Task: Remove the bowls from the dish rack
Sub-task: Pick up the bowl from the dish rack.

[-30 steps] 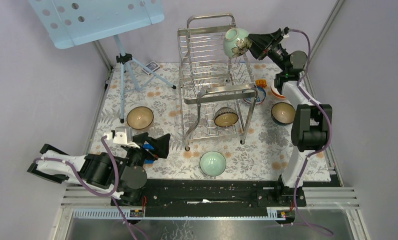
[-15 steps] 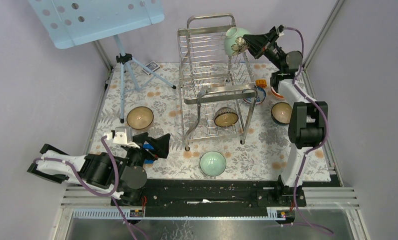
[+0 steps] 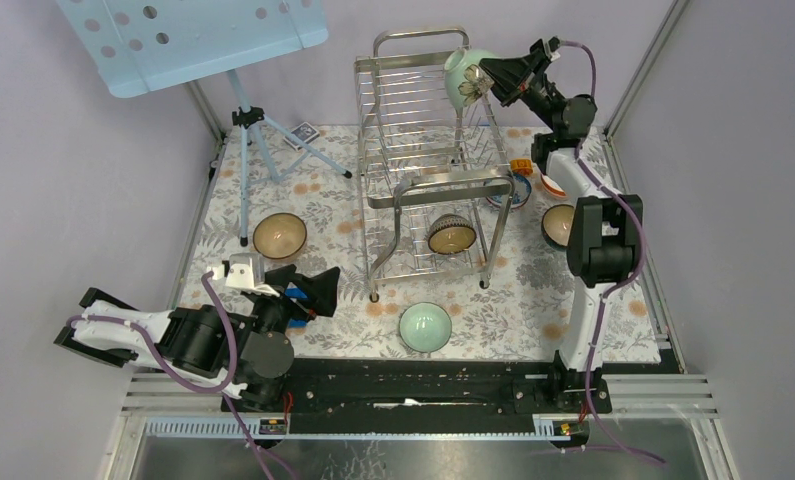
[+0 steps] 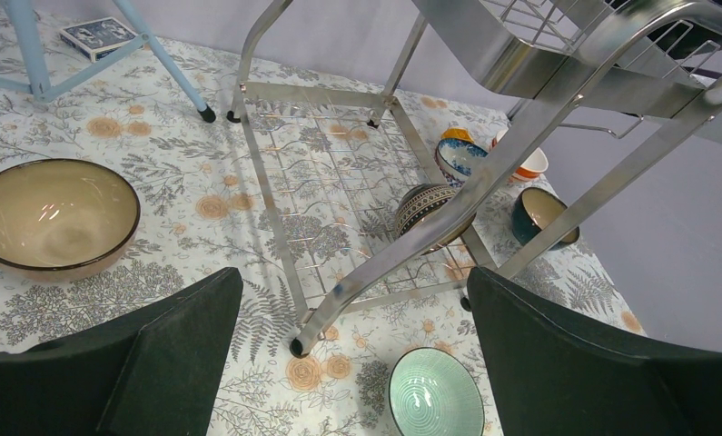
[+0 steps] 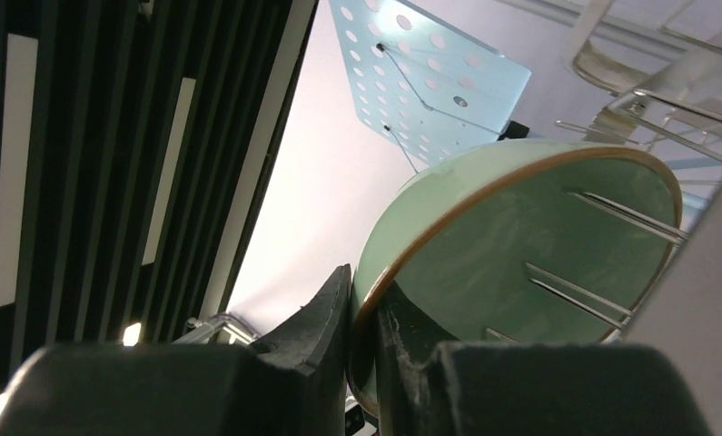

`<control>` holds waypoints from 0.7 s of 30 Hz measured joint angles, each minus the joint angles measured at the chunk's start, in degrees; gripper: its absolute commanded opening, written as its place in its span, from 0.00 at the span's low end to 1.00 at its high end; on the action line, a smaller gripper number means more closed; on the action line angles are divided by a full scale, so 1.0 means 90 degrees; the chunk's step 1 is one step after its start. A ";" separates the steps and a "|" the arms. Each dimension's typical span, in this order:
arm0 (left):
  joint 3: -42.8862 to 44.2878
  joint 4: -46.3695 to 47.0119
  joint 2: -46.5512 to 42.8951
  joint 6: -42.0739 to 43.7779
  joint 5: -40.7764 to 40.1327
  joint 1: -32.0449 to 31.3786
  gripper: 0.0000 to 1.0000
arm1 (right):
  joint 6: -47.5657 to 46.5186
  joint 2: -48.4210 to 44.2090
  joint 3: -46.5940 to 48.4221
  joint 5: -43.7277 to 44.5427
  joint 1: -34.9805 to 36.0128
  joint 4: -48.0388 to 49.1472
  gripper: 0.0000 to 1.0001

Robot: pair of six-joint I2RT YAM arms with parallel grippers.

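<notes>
Okay, right claw point(image 3: 487, 73) is up at the far right corner of the dish rack point(image 3: 423, 120), top tier. It pinches the rim of a pale green bowl point(image 3: 463, 80) that has a dark flower on its outside. In the right wrist view one finger point(image 5: 325, 313) sits on the outside wall and the other on the inside, with the rim wedged between them. The bowl stands on edge, tilted, and the rack's wires cross in front of its inside. Whether it rests on the wires, cannot tell.

Left claw point(image 3: 311, 286) is well above the near-left bench point(image 3: 343, 335), spread wide with nothing between the fingers. It points toward the rack.

One dark patterned bowl point(image 3: 451, 235) stands on edge on the lower tier, near the front right leg.

The other bowls are on the bench:
- A second pale green bowl point(image 3: 424, 326) sits upright just in front of the rack.
- A brown bowl point(image 3: 279, 236) sits upright left of the rack, near the tripod leg point(image 3: 245, 195).
- A blue-and-white bowl point(image 3: 514, 190) is just beside the rack on its right.
- An orange-white bowl point(image 3: 550, 183) is next to the blue-and-white one.
- A dark teal bowl point(image 3: 560, 225) is nearer than the orange-white one, partly behind the right arm.

A pale blue perforated stand point(image 3: 193, 35) is at far left, with a small box point(image 3: 303, 132) lying by its feet.
</notes>
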 measured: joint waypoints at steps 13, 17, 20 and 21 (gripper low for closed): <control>0.0000 0.0002 -0.0044 0.0002 -0.0034 0.0000 0.99 | 0.0148 0.0257 0.1591 0.0017 0.0272 0.0022 0.00; 0.0000 0.0000 -0.0053 0.0056 -0.0068 0.0000 0.99 | -0.0245 0.0160 0.1926 -0.0097 0.0444 -0.0466 0.00; 0.0007 0.0000 -0.0083 0.0126 -0.0100 0.0000 0.99 | -0.0967 -0.0262 0.1950 -0.0384 0.0588 -0.1496 0.00; 0.0017 0.0000 -0.0095 0.0158 -0.0119 0.0000 0.99 | -0.1236 -0.0432 0.1950 -0.0464 0.0627 -0.1831 0.00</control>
